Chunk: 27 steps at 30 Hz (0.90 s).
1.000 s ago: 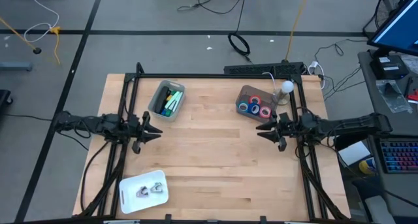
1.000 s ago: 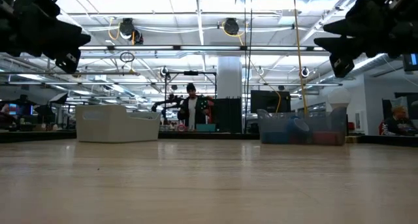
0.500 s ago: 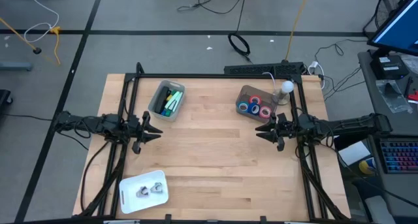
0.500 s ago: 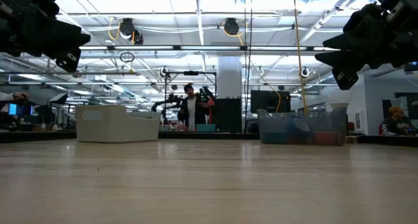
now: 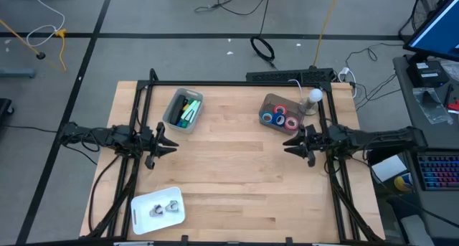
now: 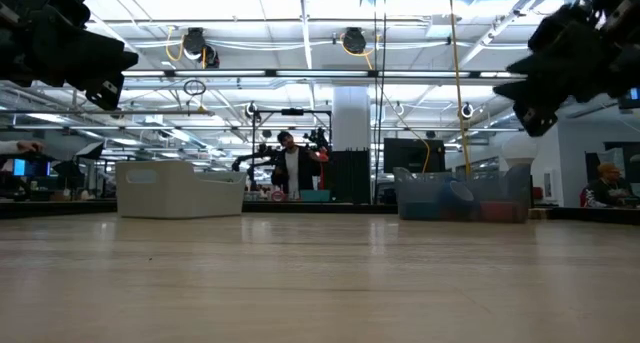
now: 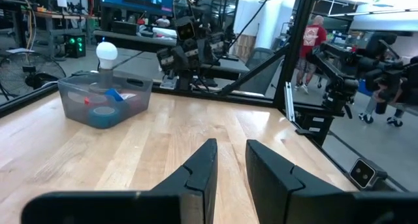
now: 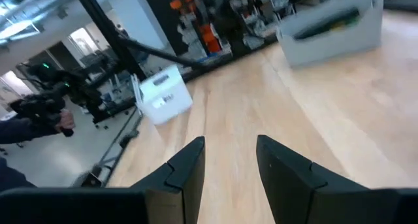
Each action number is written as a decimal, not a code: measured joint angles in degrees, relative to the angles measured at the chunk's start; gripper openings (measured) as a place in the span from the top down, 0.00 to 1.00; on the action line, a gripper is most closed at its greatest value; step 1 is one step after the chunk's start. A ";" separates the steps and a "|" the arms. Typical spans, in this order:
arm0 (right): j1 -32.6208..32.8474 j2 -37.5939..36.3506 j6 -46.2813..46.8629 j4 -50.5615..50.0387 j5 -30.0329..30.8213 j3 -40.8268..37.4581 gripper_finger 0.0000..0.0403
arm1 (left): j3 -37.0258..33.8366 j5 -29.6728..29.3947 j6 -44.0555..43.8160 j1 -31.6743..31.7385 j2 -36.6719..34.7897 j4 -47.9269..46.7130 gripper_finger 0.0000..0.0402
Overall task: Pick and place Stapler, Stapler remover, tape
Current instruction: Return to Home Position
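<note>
change: right gripper (image 5: 295,145) was drawn slightly back toward its own table edge over the last second; left gripper (image 5: 167,144) unchanged, bins unmoved.
tape: red and blue rolls (image 5: 280,119) are seen packed in the clear bin (image 5: 265,102) at the far right of the table, just beyond the right gripper.
staplers: coloured items are held in the grey bin (image 5: 172,111) at far left-centre; cannot be told apart.
staple removers: two small pieces (image 5: 164,207) lie in the white bin (image 5: 145,219) at the near left corner.
left gripper: held above the table at the left side, empty, fingers (image 7: 199,168) slightly spread.
right gripper: raised at the right side, empty, fingers (image 8: 185,165) parted.
step: return to home judged nearly done; sorting looks finished, table top (image 5: 237,167) bare of loose items.
next: only settling of the right arm is called for.
</note>
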 joint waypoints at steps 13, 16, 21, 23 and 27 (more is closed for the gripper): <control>-0.04 -5.74 -3.67 -14.25 2.05 3.86 0.68 | -0.02 0.05 1.49 0.00 0.00 -0.07 0.80; -0.02 -6.55 -5.05 -14.25 1.98 3.88 0.68 | -0.04 0.15 1.66 0.00 0.00 -0.09 0.80; -0.02 -8.10 -4.25 -10.92 2.00 0.64 0.68 | -0.07 0.20 2.86 0.00 0.00 -0.09 0.80; -0.02 -8.53 -3.73 -8.96 1.98 -0.92 0.68 | -0.07 0.20 2.84 0.00 0.00 -0.09 0.80; -0.02 -9.48 -3.60 -7.71 2.09 -1.95 0.68 | -0.07 0.20 2.85 0.00 0.00 -0.09 0.80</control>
